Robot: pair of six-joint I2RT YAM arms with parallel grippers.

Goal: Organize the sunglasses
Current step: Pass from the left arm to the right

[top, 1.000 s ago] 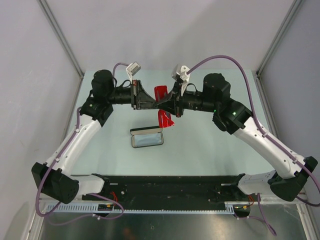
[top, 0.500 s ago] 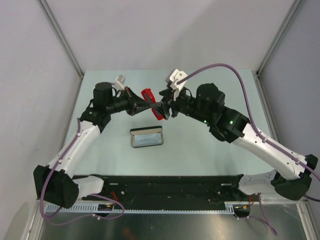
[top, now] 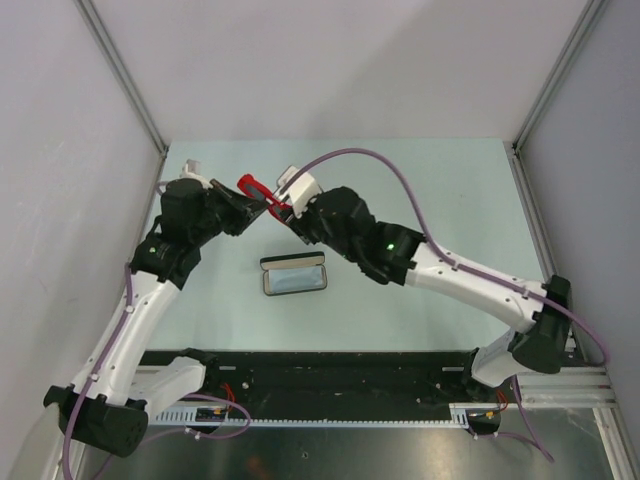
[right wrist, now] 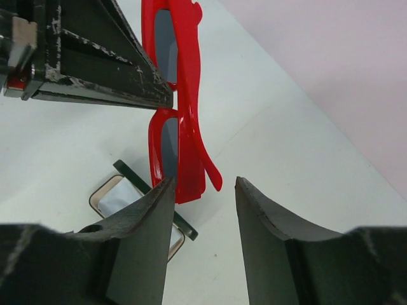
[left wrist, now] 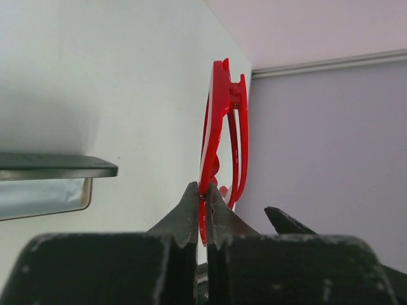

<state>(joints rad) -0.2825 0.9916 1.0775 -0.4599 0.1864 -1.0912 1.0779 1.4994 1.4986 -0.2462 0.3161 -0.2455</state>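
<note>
The red sunglasses [top: 251,186] hang in the air above the back left of the table, folded. My left gripper [top: 247,198] is shut on their frame [left wrist: 216,127], pinching the thin red rim between its fingertips. My right gripper [top: 283,208] is open just to the right of them. In the right wrist view the sunglasses [right wrist: 181,114] hang just beyond my open right gripper [right wrist: 203,190], their lower end beside the left finger [right wrist: 143,241], and one temple tip points toward the gap.
The black case [top: 294,276] lies open on the table below the grippers, with a pale grey-blue cloth [right wrist: 127,202] inside. Enclosure walls stand close on the left and at the back. A black rail [top: 330,375] runs along the near edge.
Both arms have swung left and toward the back left corner, carrying the sunglasses along. The right gripper, shut on the sunglasses a second ago, has opened and let go.
</note>
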